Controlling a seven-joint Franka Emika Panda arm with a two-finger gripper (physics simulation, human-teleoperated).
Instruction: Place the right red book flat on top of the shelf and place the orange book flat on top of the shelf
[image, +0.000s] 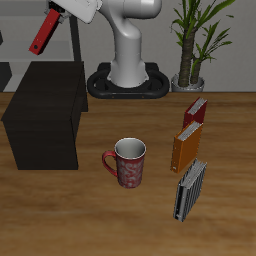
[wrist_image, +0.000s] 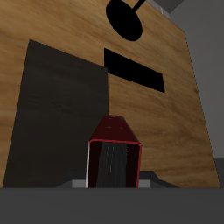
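**Bench stock, one book aloft**

Wooden bench (image: 90, 215) before the robot base, potted plant (image: 195, 45) at the back.

- Right red book (image: 44, 36): off the bench, tilted, clamped between the fingers (image: 57, 15) high above the shelf's rear; wrist view shows its page edges (wrist_image: 114, 166) facing the camera.
- Shelf (image: 45, 118): matte-black box, flat top bare.
- Orange book (image: 187, 148): upright, between a darker red book (image: 195, 114) behind and a striped book (image: 191, 189) nearer the front edge.
- Mug (image: 128, 163): red patterned, standing beside the shelf.

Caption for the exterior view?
Gripper carries the right red book above the shelf; orange book waits upright.
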